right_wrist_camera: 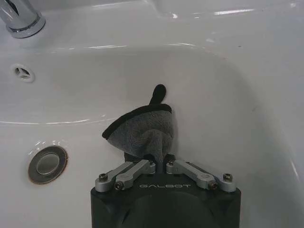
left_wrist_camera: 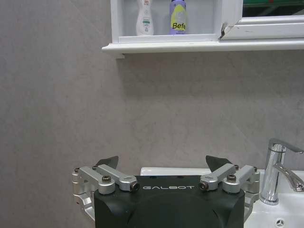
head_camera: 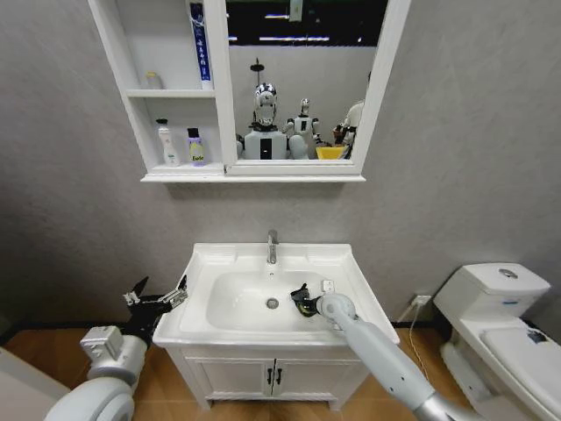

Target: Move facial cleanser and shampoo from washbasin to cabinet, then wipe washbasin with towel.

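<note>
Your right gripper [right_wrist_camera: 160,164] is pinched shut on the grey towel [right_wrist_camera: 142,128], inside the washbasin [head_camera: 351,272] bowl, right of the drain [right_wrist_camera: 47,164]. Cloth looks soft, light, floppy; grip a bunched fold. Left gripper [left_wrist_camera: 161,164] hangs wide open, empty, left of basin.

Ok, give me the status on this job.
Done: two bottles stand in the cabinet. In hand: the right gripper holds the towel inside the washbasin bowl, wiping. The left gripper waits open beside the basin. Left: finishing the wipe.
</note>
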